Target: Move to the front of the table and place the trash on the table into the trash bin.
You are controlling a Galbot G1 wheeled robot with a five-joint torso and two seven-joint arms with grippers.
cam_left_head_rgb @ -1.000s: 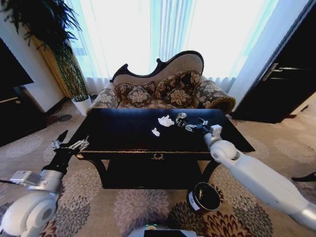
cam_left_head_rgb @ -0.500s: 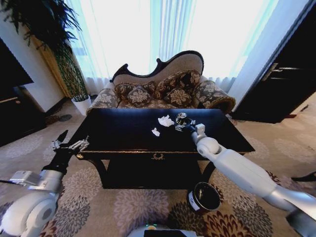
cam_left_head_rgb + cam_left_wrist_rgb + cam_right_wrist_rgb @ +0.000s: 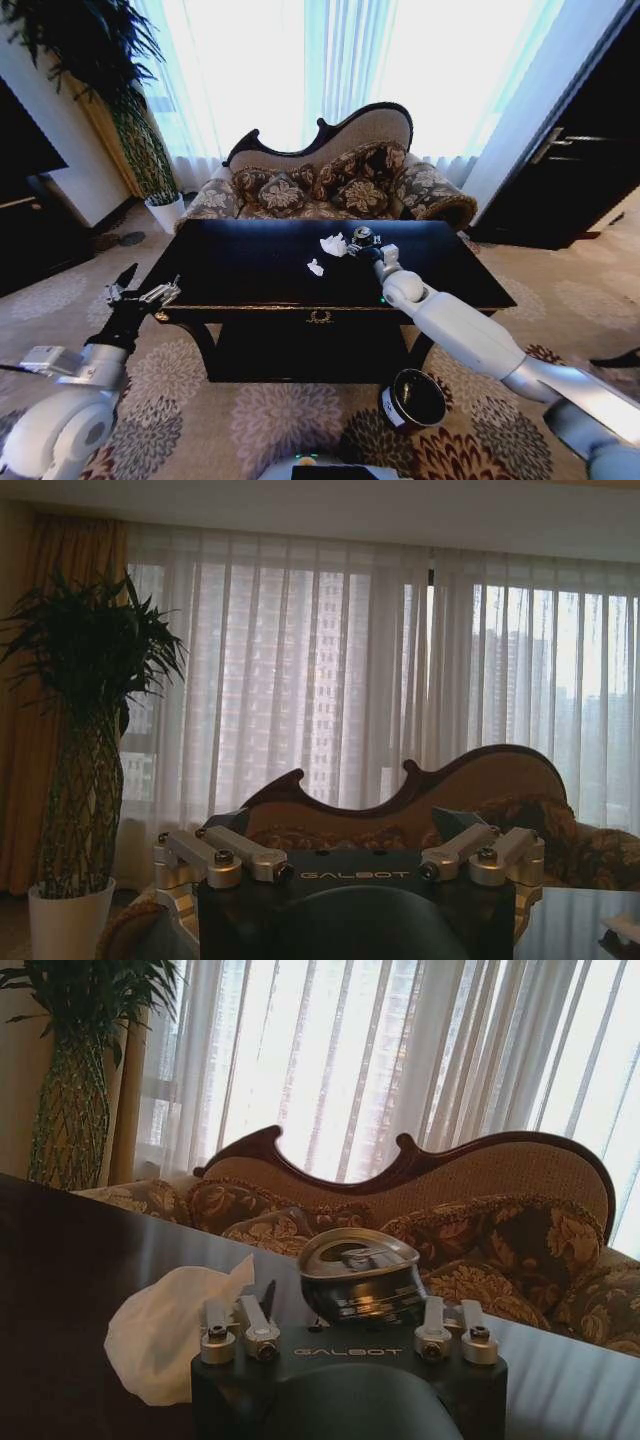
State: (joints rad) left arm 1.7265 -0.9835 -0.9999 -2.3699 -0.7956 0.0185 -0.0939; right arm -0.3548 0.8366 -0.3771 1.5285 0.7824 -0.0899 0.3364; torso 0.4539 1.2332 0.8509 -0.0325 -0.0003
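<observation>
In the head view the right gripper (image 3: 362,243) sits just above frame centre over the table (image 3: 250,270), jaws spread wide with the small dark crushed drink can right in front of the gap, though contact can't be told. A white tissue wad (image 3: 170,1332) lies just beside the can, a smaller wad (image 3: 315,267) sits a bit nearer the table's front edge, and the trash bin (image 3: 412,398) stands on the carpet at lower right. The left gripper (image 3: 140,293) hangs at the left edge off the table corner, jaws apart and holding nothing.
</observation>
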